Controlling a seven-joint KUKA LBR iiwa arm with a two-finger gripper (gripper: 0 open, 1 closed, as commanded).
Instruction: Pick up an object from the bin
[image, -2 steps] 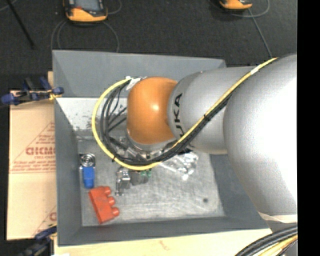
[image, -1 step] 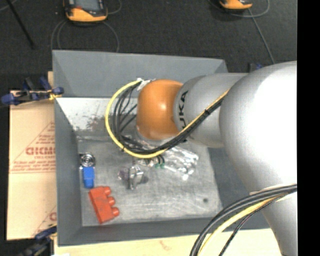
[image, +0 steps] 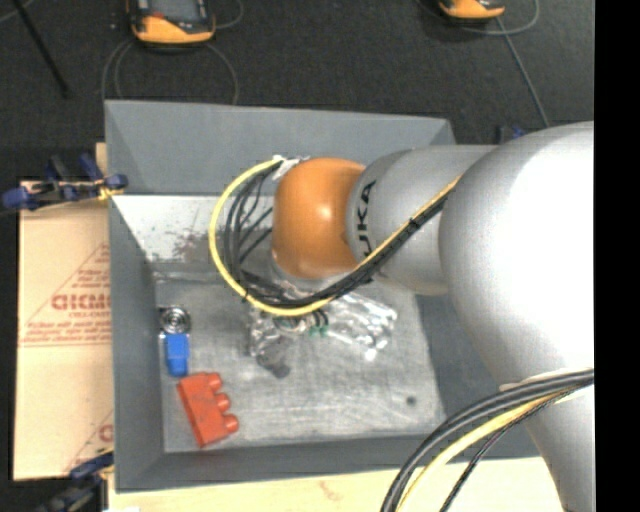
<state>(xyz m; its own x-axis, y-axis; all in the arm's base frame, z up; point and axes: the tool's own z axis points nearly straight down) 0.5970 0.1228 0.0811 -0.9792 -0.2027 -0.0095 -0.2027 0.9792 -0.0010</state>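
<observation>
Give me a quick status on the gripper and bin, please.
Gripper low over bin middle, hold unconfirmed. Clear plastic piece close beside it. Blue piece with silver cap and orange toy block lie apart, at view's left.

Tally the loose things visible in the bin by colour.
Blue: 1, a small blue piece with a silver cap
Orange-red: 1, a studded toy brick
Clear: 1, a crumpled clear plastic piece, partly under the arm
Total: 3 in sight; the arm may hide more.
</observation>
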